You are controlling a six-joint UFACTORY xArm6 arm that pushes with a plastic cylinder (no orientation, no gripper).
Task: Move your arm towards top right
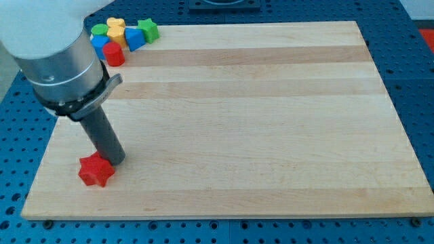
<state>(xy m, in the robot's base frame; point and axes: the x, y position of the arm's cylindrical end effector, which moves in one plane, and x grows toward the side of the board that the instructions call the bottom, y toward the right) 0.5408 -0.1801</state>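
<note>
Arm first: I am looking at its grey cuff filling the view's top left, with the dark rod (102, 135) slanting down from it toward the view's bottom left. There are no jaws on this rig to be open or closed, only the rod, and nothing is being gripped. My tip (115, 163) is resting on the wooden board (271, 122) near its bottom-left corner, right at the upper right edge of a red star block (95, 171); I cannot tell whether the two are touching or just beside each other.

Moving outward, the other blocks are sitting well apart from my tip, bunched in the board's top-left corner. A red cylinder (113, 54) is standing at the lower edge of that bunch. Just beside it to the view's left a blue block (100, 43) is showing, partly hidden by the cuff. Above these a green round block (100, 30) and a yellow block (116, 28) are crowding together, with another blue block (134, 38) on their right. A green star block (148, 28) is sitting at the right end of the bunch.

The board is lying on a blue perforated table (417, 81).
</note>
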